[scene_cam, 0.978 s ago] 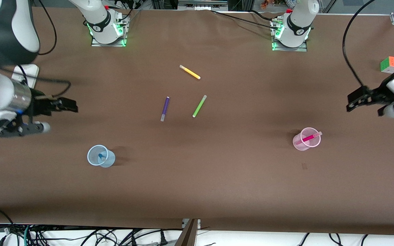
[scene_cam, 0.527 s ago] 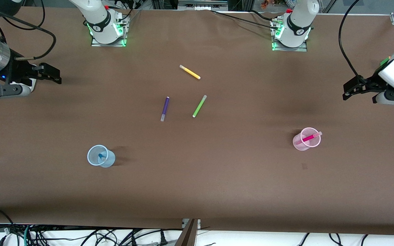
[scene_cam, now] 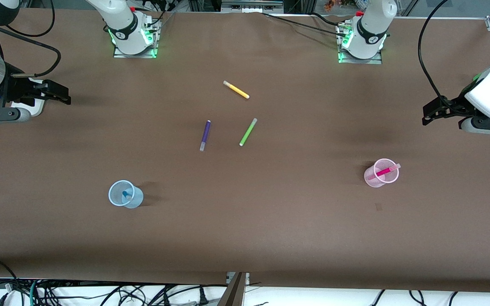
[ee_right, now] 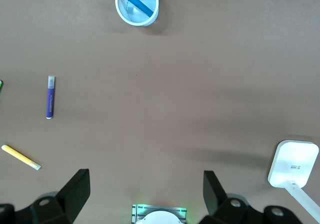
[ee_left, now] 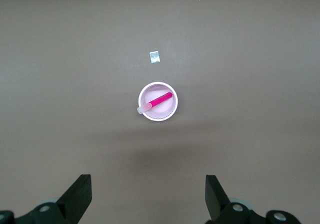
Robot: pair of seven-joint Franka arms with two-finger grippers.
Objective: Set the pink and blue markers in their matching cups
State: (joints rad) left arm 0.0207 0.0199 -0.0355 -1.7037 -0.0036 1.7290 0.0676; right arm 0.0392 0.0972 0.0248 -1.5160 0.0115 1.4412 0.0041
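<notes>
**Both markers sit in their cups; both grippers are up and spread**

Nearest the front camera we find the pale blue cup (scene_cam: 125,194) toward the right arm's end of the table, with the blue marker (ee_right: 138,1) leaning inside it, cap at the rim. Slightly farther stands the pale pink cup (scene_cam: 381,172) toward the left arm's end, the pink marker (scene_cam: 384,171) slanting across it, its pale cap poking over the rim.

We judge the cups thin, light, translucent plastic, tapered and easy to tip; any further hold should be gentle, at the rim. The markers look stiff, smooth and light, best pinched mid-barrel.

Farther on lie the purple marker (scene_cam: 204,135), the lime green marker (scene_cam: 248,132) and then the yellow marker (scene_cam: 236,89), flat on the matte brown table (scene_cam: 270,238).

The right gripper (scene_cam: 60,94) hangs over the table's edge at its own end, fingers apart and empty. The left gripper (scene_cam: 434,114) hangs likewise at its end, fingers spread, holding nothing.
</notes>
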